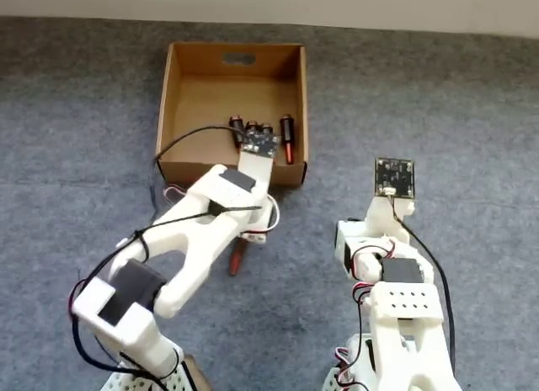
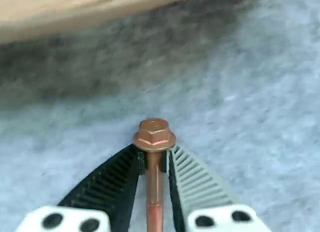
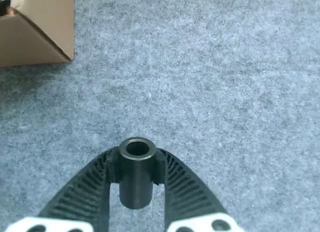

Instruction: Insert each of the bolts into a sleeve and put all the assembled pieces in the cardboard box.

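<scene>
Left wrist view: my left gripper (image 2: 155, 153) pinches the bolt (image 2: 154, 134) just under its head, shank running back between the jaws. My right gripper (image 3: 136, 156) clamps the sleeve (image 3: 136, 182), bore facing outward. The cardboard box (image 1: 181, 172) sits at 11 o'clock on the table. My worry is that the head leads and butts the bore, or the bolt pivots loose.

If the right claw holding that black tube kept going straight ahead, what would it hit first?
Likely the bare grey carpet, the sleeve in the right gripper touching first; the cardboard box sits aside.
</scene>
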Tool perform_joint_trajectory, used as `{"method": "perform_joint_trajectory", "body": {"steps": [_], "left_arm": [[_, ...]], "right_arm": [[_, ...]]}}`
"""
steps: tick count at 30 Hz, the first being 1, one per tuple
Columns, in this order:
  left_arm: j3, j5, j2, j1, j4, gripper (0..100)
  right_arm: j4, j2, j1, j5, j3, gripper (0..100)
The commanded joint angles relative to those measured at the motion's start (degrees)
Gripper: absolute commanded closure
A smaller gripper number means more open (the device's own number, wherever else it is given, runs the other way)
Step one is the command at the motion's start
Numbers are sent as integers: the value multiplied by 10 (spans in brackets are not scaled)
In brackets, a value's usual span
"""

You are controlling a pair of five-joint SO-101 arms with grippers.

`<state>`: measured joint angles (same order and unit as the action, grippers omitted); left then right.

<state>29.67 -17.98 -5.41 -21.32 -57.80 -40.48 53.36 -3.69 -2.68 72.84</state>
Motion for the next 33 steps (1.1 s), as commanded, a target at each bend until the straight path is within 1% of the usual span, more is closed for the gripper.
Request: {"method": "perform_joint_trajectory", "body": {"steps": [1,4,6,12,16,18,20,23,26,30,33], "left_arm": [[44,-3,131,6,-8,994],[97,-3,225,13,51,994],[129,-3,269,21,81,994],[145,-4,367,65,92,994],[141,-4,446,95,121,994],[142,-4,487,98,141,994],[142,-4,527,94,164,994],[142,-4,573,88,229,994],[143,-4,596,86,286,994],[142,-4,602,80,342,994],[142,-4,601,51,367,994]], "right_arm": [[9,15,5,-4,-3,993],[9,15,3,-7,-9,993],[12,15,-15,-23,-20,993],[13,15,-118,-24,-103,993],[15,12,-159,-24,-151,993],[30,10,-167,-24,-159,993],[78,9,-167,-25,-145,993],[145,15,-168,-29,-109,993],[151,23,-170,-29,-95,993],[153,108,-171,-26,-77,993],[178,189,-172,-25,-35,993]]}}
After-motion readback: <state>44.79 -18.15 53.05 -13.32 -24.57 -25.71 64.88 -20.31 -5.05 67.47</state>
